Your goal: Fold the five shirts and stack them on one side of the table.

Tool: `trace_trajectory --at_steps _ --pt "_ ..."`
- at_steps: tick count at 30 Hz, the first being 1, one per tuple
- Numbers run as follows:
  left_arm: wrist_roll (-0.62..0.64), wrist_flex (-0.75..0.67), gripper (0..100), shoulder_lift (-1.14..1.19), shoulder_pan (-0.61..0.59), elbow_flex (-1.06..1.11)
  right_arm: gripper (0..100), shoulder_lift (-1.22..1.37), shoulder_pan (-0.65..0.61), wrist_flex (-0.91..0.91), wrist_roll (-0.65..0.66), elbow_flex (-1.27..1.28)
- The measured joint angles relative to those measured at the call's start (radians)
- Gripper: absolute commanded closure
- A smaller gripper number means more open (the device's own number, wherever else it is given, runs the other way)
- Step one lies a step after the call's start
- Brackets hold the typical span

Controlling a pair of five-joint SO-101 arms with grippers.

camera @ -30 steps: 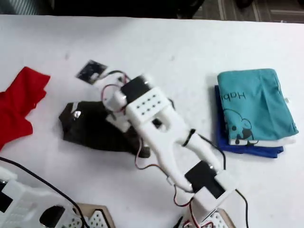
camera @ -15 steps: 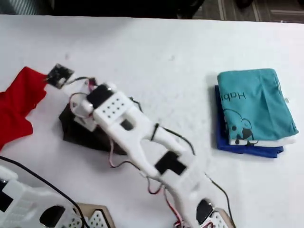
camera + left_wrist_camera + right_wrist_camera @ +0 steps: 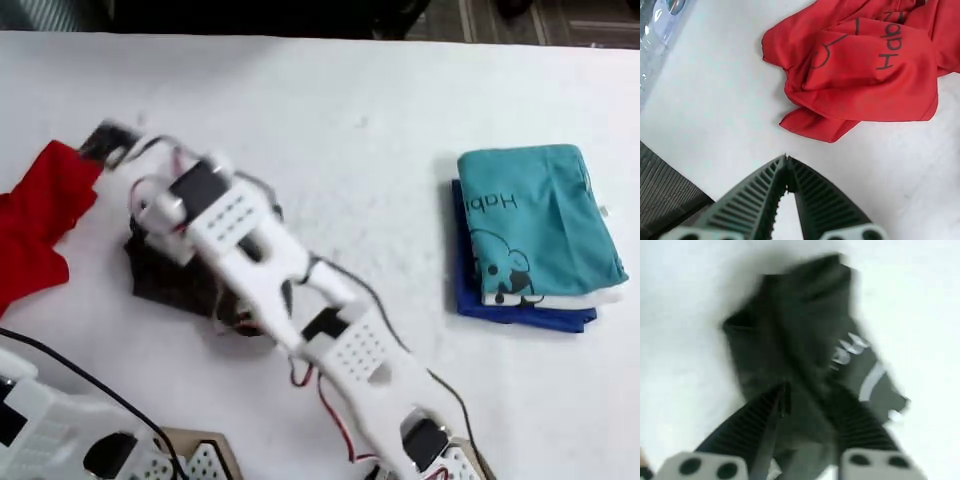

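Note:
A crumpled black shirt [image 3: 165, 282] lies left of the table's middle. My right arm [image 3: 260, 260] stretches over it from the near edge, its wrist above the shirt's far left part. In the right wrist view, my right gripper [image 3: 810, 395] hangs open just over the black shirt [image 3: 795, 325], with dark cloth showing between its fingers. A loose red shirt [image 3: 40, 215] lies at the left edge. My left gripper [image 3: 786, 160] is shut and empty over bare table, a little short of the red shirt [image 3: 865, 65]. A folded teal shirt [image 3: 535, 215] tops a stack at the right.
Under the teal shirt lie a white shirt [image 3: 600, 297] and a blue shirt [image 3: 520, 312]. The left arm's base [image 3: 60, 430] sits at the near left corner. The white table [image 3: 360, 120] is bare between the black shirt and the stack.
My right arm has swung left across the black shirt, from the table's middle towards the red shirt. The stack, the red shirt and the left arm have not moved.

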Motion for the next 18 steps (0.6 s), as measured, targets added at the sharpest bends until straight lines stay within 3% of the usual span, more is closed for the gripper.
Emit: trace_trajectory --at_steps 11,15,18 --pt "0.0 -0.012 97 0.0 0.002 0.0 98.1 -0.064 0.226 -0.015 0.087 0.256" --pt "0.0 -0.012 97 0.0 0.002 0.0 98.1 0.017 0.175 -0.025 0.094 0.258" --pt "0.0 -0.012 97 0.0 0.002 0.0 98.1 0.037 0.04 -0.008 0.094 0.23"
